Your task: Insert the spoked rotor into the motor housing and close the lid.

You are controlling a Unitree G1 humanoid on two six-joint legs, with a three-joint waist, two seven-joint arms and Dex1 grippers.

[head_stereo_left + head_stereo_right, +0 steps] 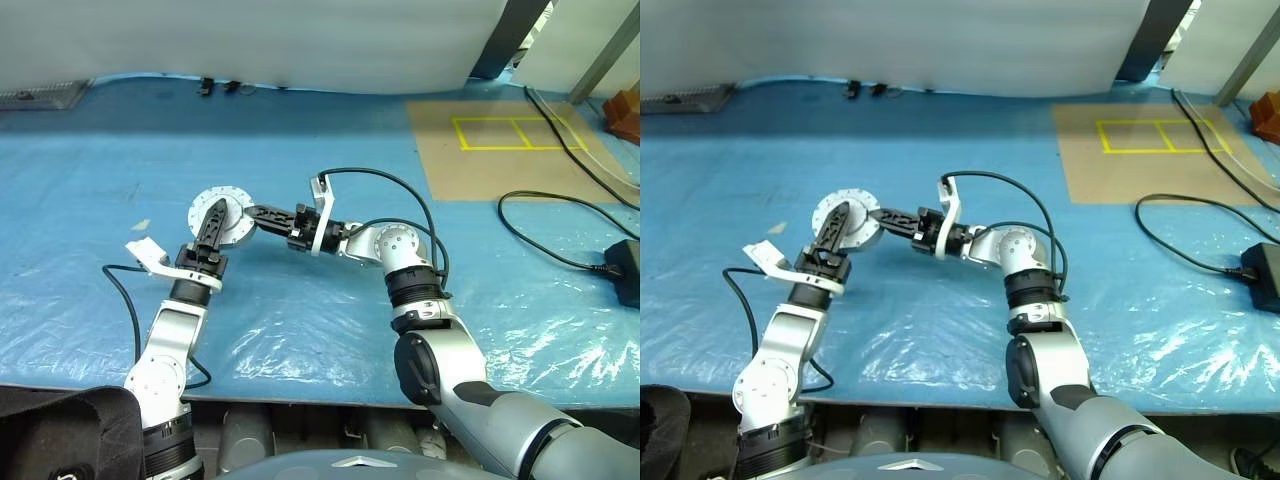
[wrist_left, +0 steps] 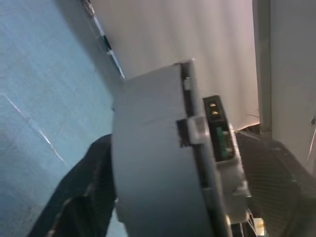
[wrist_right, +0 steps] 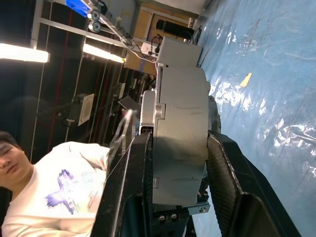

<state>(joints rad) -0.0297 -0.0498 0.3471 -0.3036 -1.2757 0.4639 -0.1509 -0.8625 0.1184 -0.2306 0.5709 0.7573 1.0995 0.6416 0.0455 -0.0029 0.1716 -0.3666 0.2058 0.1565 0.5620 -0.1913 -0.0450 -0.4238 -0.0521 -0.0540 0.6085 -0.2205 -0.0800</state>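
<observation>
The motor housing (image 3: 180,138), a squat grey-silver round part, is held up above the blue-covered table (image 1: 300,300) between both grippers. Its flat round face with dark and silver edge segments, the lid (image 1: 236,208), is turned towards the head camera. My right gripper (image 1: 256,213) reaches in from the right and is shut on the housing's two flat sides. My left gripper (image 1: 213,224) comes up from below; one black finger (image 1: 214,222) lies across the lid face and the other is behind, but it is still closing on the housing (image 2: 148,163). The spoked rotor is hidden.
A brown board with a yellow tape rectangle (image 1: 510,135) lies at the back right. Black cables (image 1: 555,255) and a black adapter (image 1: 626,265) lie at the right edge. A small white scrap (image 1: 141,224) lies to the left. A person in a white shirt (image 3: 44,197) is nearby.
</observation>
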